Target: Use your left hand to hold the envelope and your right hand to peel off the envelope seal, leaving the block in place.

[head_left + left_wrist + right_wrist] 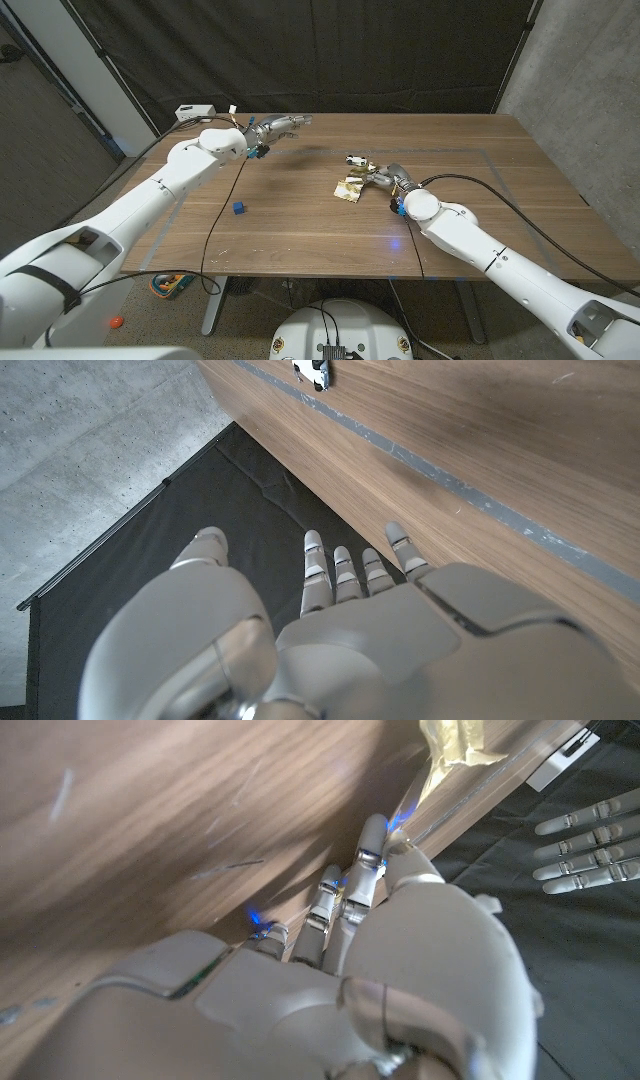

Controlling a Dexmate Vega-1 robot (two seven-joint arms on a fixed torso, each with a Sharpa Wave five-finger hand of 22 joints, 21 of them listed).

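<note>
Golden and crumpled, the envelope (349, 188) lies on the wooden surface (300, 225) a little right of the middle. We see the right hand (385, 178) at the envelope's right edge, its fingers (370, 855) curled in and closed on that edge. In the head view a small dark-and-white piece (354, 159) sits just beyond the envelope; we cannot tell what it is. The left hand (278, 126) hangs above the far left part of the surface, well apart from the envelope, holding nothing, its fingers (335, 575) straight and slightly spread. A small blue block (239, 208) sits on the surface to the left of the envelope, nearer than the left hand. A white box (194, 111) lies at the far left corner.
</note>
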